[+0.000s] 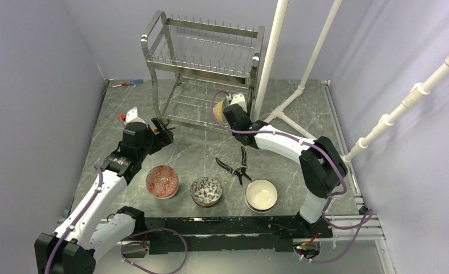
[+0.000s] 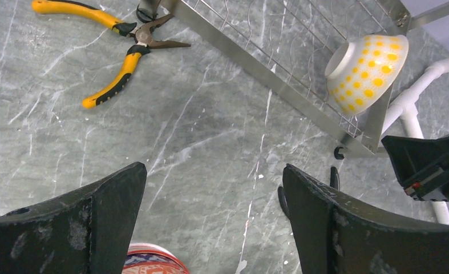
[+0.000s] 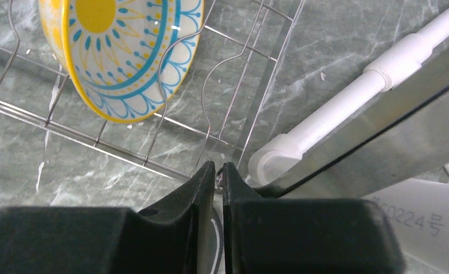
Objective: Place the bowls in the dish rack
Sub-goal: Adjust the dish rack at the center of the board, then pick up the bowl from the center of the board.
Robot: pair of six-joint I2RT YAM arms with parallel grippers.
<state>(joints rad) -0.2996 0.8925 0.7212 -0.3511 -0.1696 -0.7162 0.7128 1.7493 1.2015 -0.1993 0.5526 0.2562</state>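
A yellow bowl (image 3: pixel 119 63), teal-patterned inside and dotted outside, stands on edge among the wires of the rack's (image 1: pixel 257 57) lower tier, at its right end. The right gripper (image 3: pixel 218 166) hovers just beside it over the tier's front rail, jaws pressed almost together with nothing visibly held. The left gripper (image 2: pixel 210 171) hangs over the table (image 1: pixel 199 154) near the rack's front left leg, jaws spread wide and empty. Three more bowls sit in a row on the table near the arms' bases: a red bowl (image 1: pixel 162 181) on the left, a dark bowl (image 1: pixel 206 190) in the middle, a white bowl (image 1: pixel 261 194) on the right. Black pliers (image 1: pixel 239 169) lie between that row and the rack, and yellow pliers (image 2: pixel 139 40) lie by the rack's front rail. A screwdriver (image 1: pixel 128 83) rests at the table's far left, and white pipes (image 1: pixel 273 51) rise at the rack's right side.
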